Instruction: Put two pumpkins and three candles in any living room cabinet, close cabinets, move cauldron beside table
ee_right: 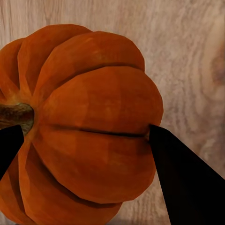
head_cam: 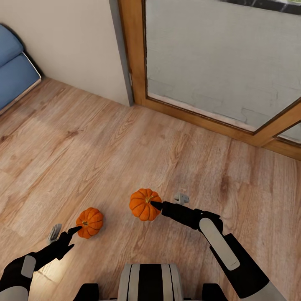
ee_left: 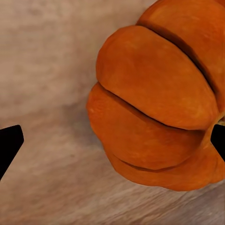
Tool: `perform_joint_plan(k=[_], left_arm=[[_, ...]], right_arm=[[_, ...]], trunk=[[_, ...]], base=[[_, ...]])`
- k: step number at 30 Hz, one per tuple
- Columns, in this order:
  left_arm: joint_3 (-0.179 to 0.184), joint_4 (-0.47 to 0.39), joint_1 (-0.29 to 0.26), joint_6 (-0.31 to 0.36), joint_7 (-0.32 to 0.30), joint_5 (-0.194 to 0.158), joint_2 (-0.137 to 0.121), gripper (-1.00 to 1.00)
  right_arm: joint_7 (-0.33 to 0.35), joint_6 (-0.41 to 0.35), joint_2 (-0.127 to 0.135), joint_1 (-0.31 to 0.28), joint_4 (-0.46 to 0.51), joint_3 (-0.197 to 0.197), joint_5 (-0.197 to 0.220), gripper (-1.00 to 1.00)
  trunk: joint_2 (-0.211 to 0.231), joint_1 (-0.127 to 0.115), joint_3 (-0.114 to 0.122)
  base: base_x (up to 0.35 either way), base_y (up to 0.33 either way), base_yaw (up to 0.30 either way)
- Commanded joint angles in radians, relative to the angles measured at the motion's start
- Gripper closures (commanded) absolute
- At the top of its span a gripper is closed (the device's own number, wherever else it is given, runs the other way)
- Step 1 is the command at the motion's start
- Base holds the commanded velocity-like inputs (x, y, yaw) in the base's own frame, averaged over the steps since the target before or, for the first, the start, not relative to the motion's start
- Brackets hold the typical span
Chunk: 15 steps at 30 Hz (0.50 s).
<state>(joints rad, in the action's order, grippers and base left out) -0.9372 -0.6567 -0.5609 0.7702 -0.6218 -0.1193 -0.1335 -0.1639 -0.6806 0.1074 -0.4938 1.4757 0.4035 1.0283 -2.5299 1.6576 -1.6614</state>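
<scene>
- Head view: each arm reaches to its own pumpkin over a wood floor [head_cam: 125, 138]. The right claw [head_cam: 155, 205] sits at the crown of the right pumpkin [head_cam: 144, 204], one dark fingertip touching near the stem; the pumpkin looks carried above the floor, though I cannot be sure. The left claw [head_cam: 74, 230] points at the left pumpkin [head_cam: 89, 222], which lies just ahead of its tips.
- Left wrist view: the left claw's jaws stand spread wide, released. The left pumpkin [ee_left: 159, 108] sits off-centre between them, close against one finger [ee_left: 218, 140] and well apart from the other. Closing from here could nudge the fruit sideways instead of pinching it, since its ribbed skin is round and smooth.
- Right wrist view: the right claw is clenched on the right pumpkin [ee_right: 89, 122], with one finger [ee_right: 185, 178] pressed into a groove and the other beside the brown stem [ee_right: 16, 115]. The hold looks shallow, so I judge a jolt in travel could let it roll out. Bright orange, deep ribs.
</scene>
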Motion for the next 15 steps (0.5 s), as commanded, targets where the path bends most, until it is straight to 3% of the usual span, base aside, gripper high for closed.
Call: perform_joint_plan(k=[1,5,8,11,15], left_arm=[[0.001,0.000,0.000,-0.002,0.000,0.004,0.000,-1.00],[0.004,0.000,0.000,-0.002,-0.042,0.006,0.000,-1.00],[0.056,0.000,0.000,-0.016,-0.113,0.008,-0.001,-1.00],[0.104,0.000,0.002,-0.039,-0.146,0.009,-0.005,-1.00],[0.114,0.000,0.002,-0.043,-0.152,0.009,-0.008,-1.00]], right_arm=[[0.003,0.000,0.000,0.000,0.000,0.000,0.003,1.00],[0.003,0.000,0.000,0.000,0.000,0.000,0.003,1.00],[0.003,0.000,0.000,0.000,0.000,0.000,0.003,1.00],[0.003,0.000,0.000,0.000,0.000,0.000,0.003,1.00],[0.003,0.000,0.000,0.000,0.000,0.000,0.003,1.00]], trunk=[[0.000,0.000,0.000],[0.000,0.000,0.000],[0.000,0.000,0.000],[0.000,0.000,0.000],[0.000,0.000,0.000]], base=[[0.000,0.000,0.000],[0.000,0.000,0.000],[0.000,0.000,0.000],[0.000,0.000,0.000],[0.000,0.000,0.000]])
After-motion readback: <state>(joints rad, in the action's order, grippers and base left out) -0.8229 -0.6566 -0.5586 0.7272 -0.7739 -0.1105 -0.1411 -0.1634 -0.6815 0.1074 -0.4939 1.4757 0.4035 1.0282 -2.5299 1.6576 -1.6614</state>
